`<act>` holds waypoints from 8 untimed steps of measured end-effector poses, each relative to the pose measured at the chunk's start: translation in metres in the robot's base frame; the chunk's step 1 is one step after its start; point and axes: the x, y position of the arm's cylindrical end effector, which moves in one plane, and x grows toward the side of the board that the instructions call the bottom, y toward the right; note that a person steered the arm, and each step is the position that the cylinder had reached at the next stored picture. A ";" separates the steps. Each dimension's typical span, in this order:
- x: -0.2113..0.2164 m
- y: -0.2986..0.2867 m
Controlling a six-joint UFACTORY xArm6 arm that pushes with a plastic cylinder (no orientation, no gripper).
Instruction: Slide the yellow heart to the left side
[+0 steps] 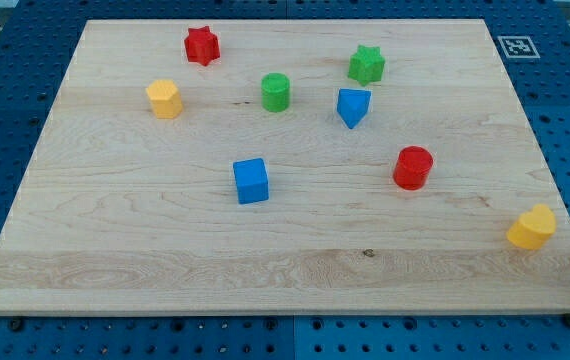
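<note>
Camera view:
Tip: my tip does not show anywhere in the frame; its place relative to the blocks, and any state of it, cannot be told.
Yellow heart [532, 227]: lower right of the frame, close to the board's right edge, well apart from every other block.
Risk, edge: a glancing push could, in my judgement, send the heart off the right rim.
Risk, path: leftward travel passes near the red cylinder [413, 167] and blue cube [251, 181]; a drifting line would knock them.
Risk, mix-up: a second yellow block [164, 99], upper left, shape unclear.
Others: red star [202, 45], green cylinder [276, 92], green star [366, 64], blue wedge-like block [353, 106].
Board [165, 260]: pale grained wood, smooth.
Blocks: matte, plastic-looking.
</note>
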 end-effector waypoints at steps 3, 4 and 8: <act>0.000 -0.008; 0.001 -0.008; -0.014 -0.026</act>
